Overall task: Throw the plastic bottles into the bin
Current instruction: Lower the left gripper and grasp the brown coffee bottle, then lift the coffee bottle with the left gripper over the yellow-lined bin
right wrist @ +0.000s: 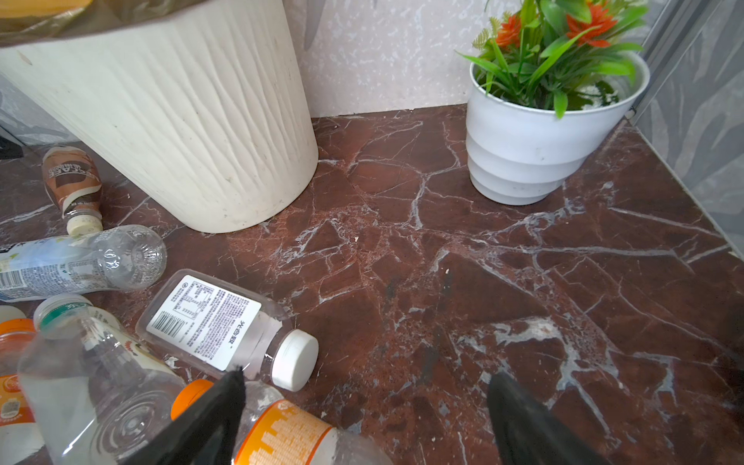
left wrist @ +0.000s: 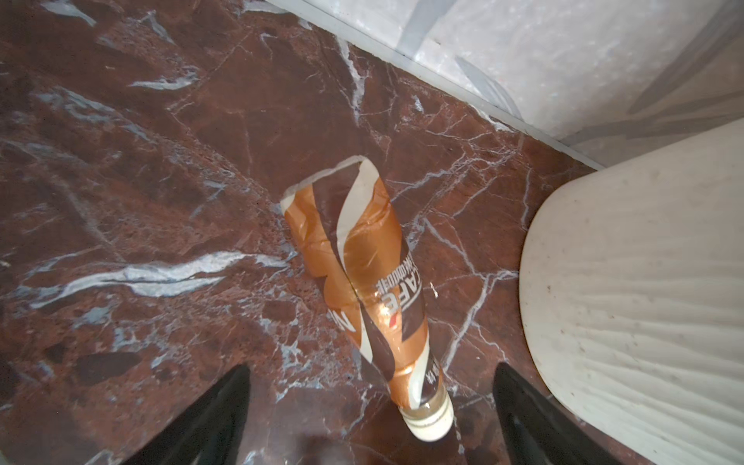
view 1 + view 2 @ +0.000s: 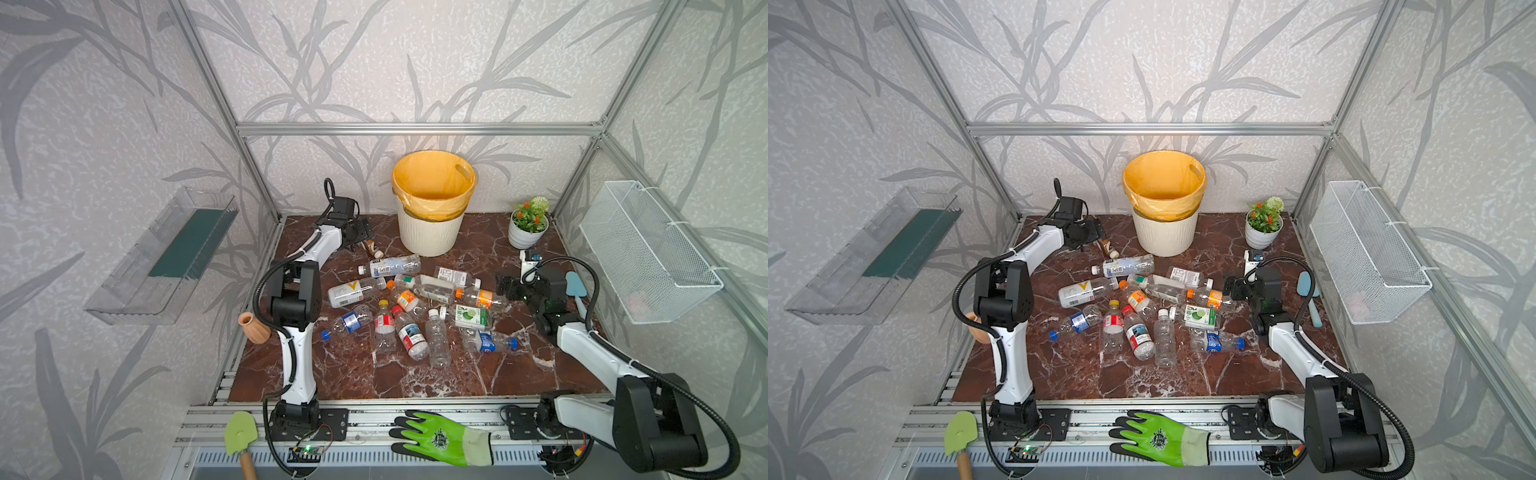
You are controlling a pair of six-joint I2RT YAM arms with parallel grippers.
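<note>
The cream ribbed bin [image 3: 432,235] [image 3: 1165,241] with its yellow bag stands at the back middle of the marble table. Several plastic bottles [image 3: 415,307] [image 3: 1142,307] lie scattered in front of it. A crushed brown bottle [image 2: 362,257] [image 3: 371,248] with a cream cap lies just left of the bin's wall [image 2: 644,282]. My left gripper [image 2: 372,366] [image 3: 361,237] hangs open over its neck end, not touching it. My right gripper [image 1: 368,370] [image 3: 505,282] is open at the pile's right edge, one finger over an orange-labelled bottle [image 1: 290,435], with a white-capped bottle [image 1: 209,318] just beyond.
A white flowerpot [image 3: 525,232] [image 1: 531,153] stands at the back right. A wire basket [image 3: 648,257] hangs on the right wall and a clear shelf [image 3: 162,257] on the left. A blue shovel [image 3: 575,286] lies right of my right arm, a terracotta vase [image 3: 253,328] at the left edge.
</note>
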